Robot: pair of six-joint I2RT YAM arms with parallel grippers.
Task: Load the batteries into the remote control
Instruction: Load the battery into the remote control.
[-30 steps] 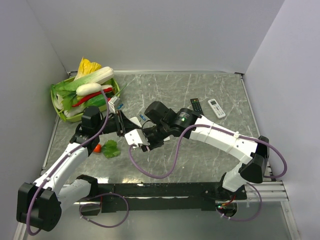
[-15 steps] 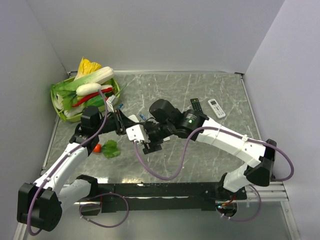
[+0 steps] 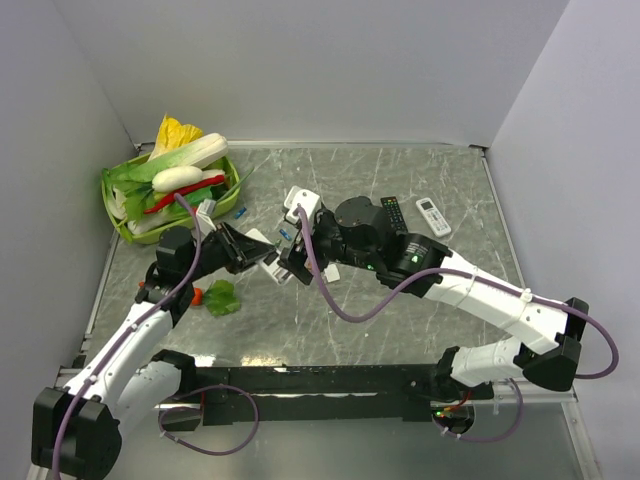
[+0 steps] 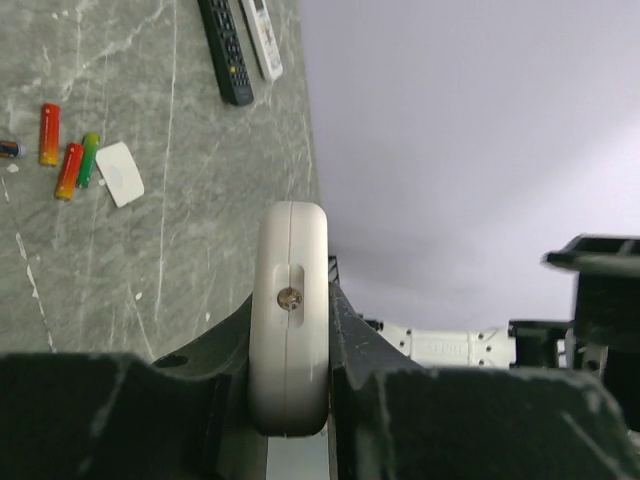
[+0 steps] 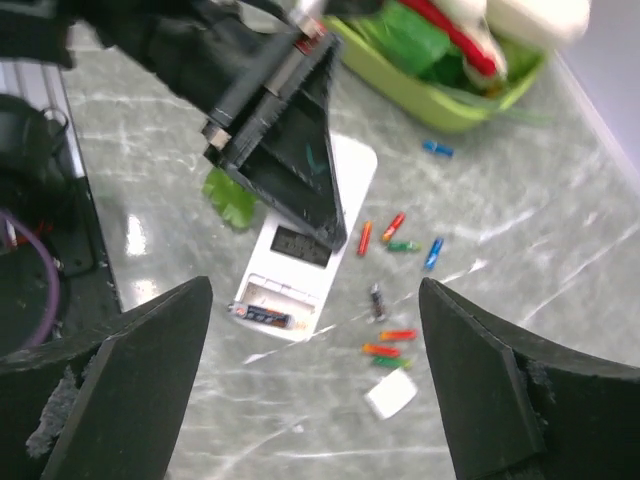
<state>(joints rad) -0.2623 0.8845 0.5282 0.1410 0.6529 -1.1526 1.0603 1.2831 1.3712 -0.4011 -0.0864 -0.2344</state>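
- table [image 3: 450,170]: grey marble-look surface, smooth, faintly glossy
- remote control [image 4: 288,350]: smooth white plastic, slight sheen
- batteries [image 4: 68,172] on the table beyond the remote control: glossy coloured wraps

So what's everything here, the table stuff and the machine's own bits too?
Remote control: one, white back, battery bay open, clamped in the left gripper.
Batteries: at least eight loose, red, orange, green, blue, scattered on the table; one more in the bay.
Battery cover: one, white, on the table near the batteries.
Black remote: one, right of centre.
White remote: one, beside the black one.
Basket: one, green, far left corner, heaped with vegetables.
Leaf: one, green, by the left arm.
Left gripper: shut on the remote control.
Right gripper: open, empty, facing the remote control.
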